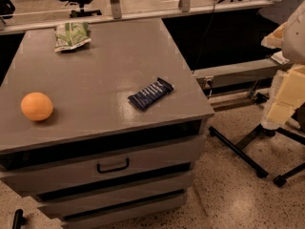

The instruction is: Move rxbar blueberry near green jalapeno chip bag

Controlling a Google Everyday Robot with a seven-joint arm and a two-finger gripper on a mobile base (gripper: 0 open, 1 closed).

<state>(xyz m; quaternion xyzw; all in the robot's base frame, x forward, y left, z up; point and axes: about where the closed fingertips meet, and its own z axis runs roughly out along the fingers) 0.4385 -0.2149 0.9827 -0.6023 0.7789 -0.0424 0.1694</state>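
The rxbar blueberry [150, 93], a dark navy bar with pale lettering, lies flat and slanted near the front right corner of the grey cabinet top [109, 66]. The green jalapeno chip bag [71, 35], green and white and crinkled, lies at the far left of the top. My gripper [280, 109] is a pale shape at the right edge of the view. It hangs off the cabinet, over the floor, well right of the bar and touching nothing.
An orange ball-like fruit [36, 106] sits at the front left of the top. The cabinet has drawers below, one with a handle [113, 166]. Black stand legs [248, 149] cross the speckled floor at right. A rail and office chairs stand behind.
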